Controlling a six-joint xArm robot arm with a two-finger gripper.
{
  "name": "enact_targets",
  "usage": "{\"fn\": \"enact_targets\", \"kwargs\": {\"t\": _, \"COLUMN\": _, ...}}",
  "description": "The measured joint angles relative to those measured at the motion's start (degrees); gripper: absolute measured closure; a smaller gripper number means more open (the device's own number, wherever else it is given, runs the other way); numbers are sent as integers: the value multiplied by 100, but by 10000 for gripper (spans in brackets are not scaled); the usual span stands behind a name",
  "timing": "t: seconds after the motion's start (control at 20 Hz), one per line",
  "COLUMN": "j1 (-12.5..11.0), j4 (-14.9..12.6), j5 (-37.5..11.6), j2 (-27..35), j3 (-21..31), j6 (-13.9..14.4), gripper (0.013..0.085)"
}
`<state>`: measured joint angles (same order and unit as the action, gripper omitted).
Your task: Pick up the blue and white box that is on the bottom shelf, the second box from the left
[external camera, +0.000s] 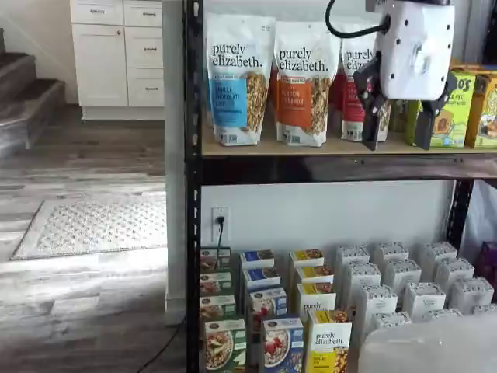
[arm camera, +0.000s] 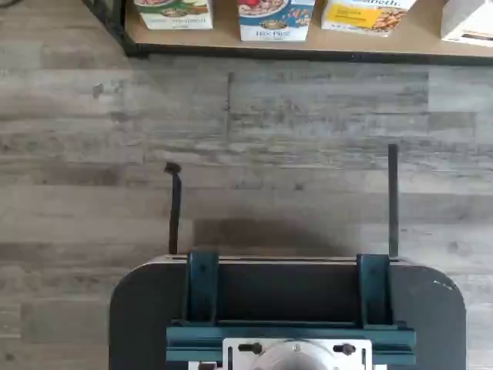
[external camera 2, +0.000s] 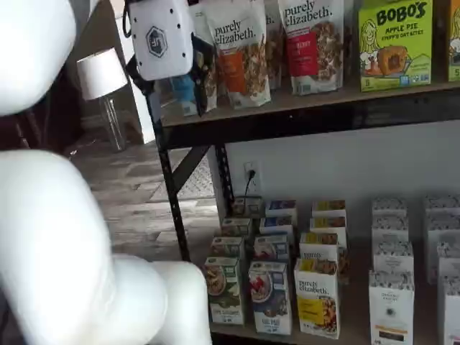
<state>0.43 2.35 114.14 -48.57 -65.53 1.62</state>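
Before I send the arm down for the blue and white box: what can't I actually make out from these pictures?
- Blue and white box: in the wrist view, the frame edge cuts off its upper part.
- Same box: in a shelf view, the picture's edge crops its base.
- Gripper: open; in a shelf view, its fingers are dark and indistinct against the granola bags.
- Bottom shelf: the robot's white arm hides its left end.

The blue and white box [arm camera: 276, 19] is cut off above its lower part.

"purely elizabeth." on granola bags [external camera: 238, 78] & yellow carton [external camera 2: 316, 296]; "BOBO'S" on green box [external camera 2: 394, 43].
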Motion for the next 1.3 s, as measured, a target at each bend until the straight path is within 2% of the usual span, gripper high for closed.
{"fn": "enact_targets", "kwargs": {"t": 0.05, "j1": -105, "j4": 121, "j5": -12, "j2": -12, "j3": 13, "j6": -60, "gripper": 130}}
{"fn": "enact_targets", "kwargs": {"t": 0.1, "j1": -414, "j4": 447, "j5": -48, "j2": -49, "j3": 53, "j6": -210, "gripper": 130}}
{"fn": "enact_targets", "kwargs": {"t": 0.15, "j1": -589, "j4": 647, "j5": -81, "j2": -76, "j3": 80, "j6": -309, "gripper": 130}}
{"fn": "enact_targets", "kwargs": {"t": 0.2, "j1": -624, "j4": 697, "j5": -92, "j2": -83, "j3": 87, "j6": -340, "gripper": 130}}
{"fn": "enact_targets", "kwargs": {"t": 0.4, "j1": -609, "j4": 662, "j5": -131, "j2": -93, "j3": 119, "j6": -356, "gripper": 130}}
{"fn": "enact_targets", "kwargs": {"t": 0.7, "j1": -470, "j4": 524, "j5": -283, "j2": -102, "j3": 283, "j6": -288, "gripper": 130}}
{"fn": "enact_targets", "kwargs": {"t": 1.3, "j1": -357, "j4": 445, "j5": -1312, "j2": -80, "j3": 1250, "j6": -301, "gripper": 130}}
